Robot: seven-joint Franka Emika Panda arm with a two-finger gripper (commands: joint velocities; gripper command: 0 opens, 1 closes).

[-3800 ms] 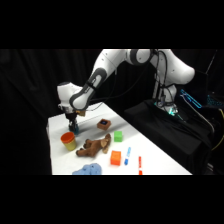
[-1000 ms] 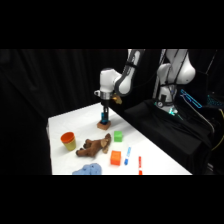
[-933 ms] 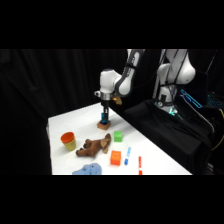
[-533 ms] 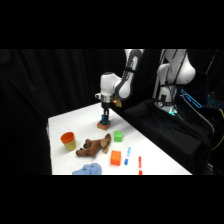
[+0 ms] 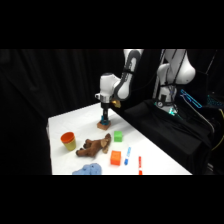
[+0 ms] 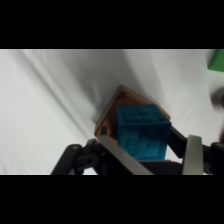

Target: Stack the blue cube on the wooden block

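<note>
Near table (image 5: pixel 160 157) edge: blue soft item (image 5: pixel 88 170), orange cube (image 5: pixel 116 157), pens. Mid: brown plush (image 5: pixel 95 146), green cube (image 5: pixel 118 135), orange cup (image 5: pixel 68 141). Far edge: gripper (image 5: pixel 105 117) opening around blue cube (image 6: pixel 142 131), cube atop wooden block (image 6: pixel 111 112).

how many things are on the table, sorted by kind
cubes and blocks: 4 – teal-blue cube on the tan wooden block, small green cube, small orange cube
cups: 1 – orange-red cup
soft toys: 2 – brown plush animal, light blue plush
markers: 2 – blue marker, red marker
total: 9
</note>
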